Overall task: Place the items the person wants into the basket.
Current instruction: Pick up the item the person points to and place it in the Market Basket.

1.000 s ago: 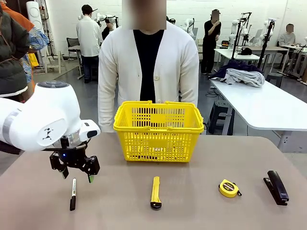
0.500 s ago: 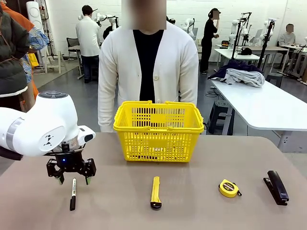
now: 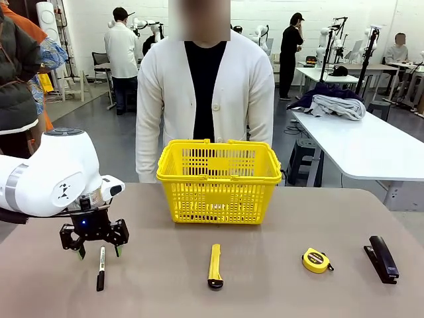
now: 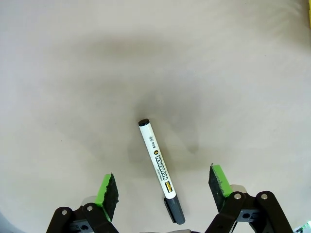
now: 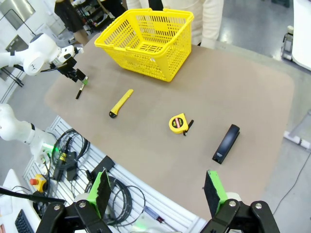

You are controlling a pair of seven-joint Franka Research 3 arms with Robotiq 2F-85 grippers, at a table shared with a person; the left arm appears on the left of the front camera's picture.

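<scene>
1. Grey-brown counter [image 3: 278, 291], near-left corner area: a white marker with a black cap [image 3: 101, 268] lies flat. The left claw [image 3: 99, 252] hangs just above its far end, jaws wide apart astride it, empty.
2. The step in hand looks like lining up the pick. The next move calls for lowering and closing across the barrel.
3. A slim yellow utility knife with a black end [image 3: 214, 265] lies by the middle of the near edge.
4. The yellow lattice plastic basket [image 3: 218, 192] stands at the far edge, before the person in a white cardigan [image 3: 165, 99].
</scene>
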